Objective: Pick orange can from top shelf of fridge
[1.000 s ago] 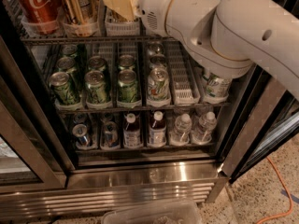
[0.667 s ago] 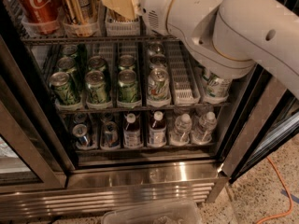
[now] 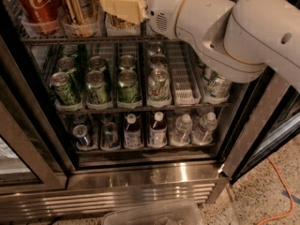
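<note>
Almost nothing is seen to have shifted: the gripper [image 3: 123, 6] is held at the front edge of the fridge's [image 3: 140, 172] top shelf [image 3: 47, 40], right over the half-hidden orange can [image 3: 118, 20]; whether it is clenched cannot be told, and the lift is judged still to come.

The pincer [image 3: 123, 7] sits at the top of the view, left of centre. Far below it and to its right lies a pale speckled floor [image 3: 253, 198], crossed by an orange cable [image 3: 278, 174]. Straight below the pincer, at the bottom edge, a clear plastic bin [image 3: 154, 214] shows.
</note>
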You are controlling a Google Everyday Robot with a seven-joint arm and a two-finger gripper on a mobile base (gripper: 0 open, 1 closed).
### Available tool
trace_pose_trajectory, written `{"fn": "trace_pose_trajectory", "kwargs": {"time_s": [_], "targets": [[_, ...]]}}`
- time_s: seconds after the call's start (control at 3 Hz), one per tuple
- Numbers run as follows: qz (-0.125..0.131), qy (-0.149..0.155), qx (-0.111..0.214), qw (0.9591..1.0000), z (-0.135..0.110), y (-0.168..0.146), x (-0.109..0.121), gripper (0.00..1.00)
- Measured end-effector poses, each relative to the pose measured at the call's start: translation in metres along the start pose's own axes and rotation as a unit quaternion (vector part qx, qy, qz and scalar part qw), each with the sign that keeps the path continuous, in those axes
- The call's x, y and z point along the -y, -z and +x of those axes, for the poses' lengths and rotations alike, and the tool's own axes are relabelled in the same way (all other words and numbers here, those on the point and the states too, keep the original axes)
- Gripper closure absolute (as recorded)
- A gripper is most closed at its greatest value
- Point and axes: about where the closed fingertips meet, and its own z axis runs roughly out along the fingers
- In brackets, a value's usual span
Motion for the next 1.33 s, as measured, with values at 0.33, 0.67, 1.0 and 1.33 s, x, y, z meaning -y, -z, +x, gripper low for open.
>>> {"fn": "trace_pose_trajectory", "kwargs": {"time_s": [0.33,0.67,1.0,1.33], "targets": [[-0.026,-0.028,-0.002,0.9993,0.014,0.009,0.000,1.00],[-0.039,-0.047,-0.007,0.9981,0.024,0.014,0.002,1.00],[-0.039,-0.046,-0.007,0.9982,0.021,0.013,0.003,1.00],[-0.043,-0.046,-0.005,0.9980,0.022,0.012,0.009,1.00]]}}
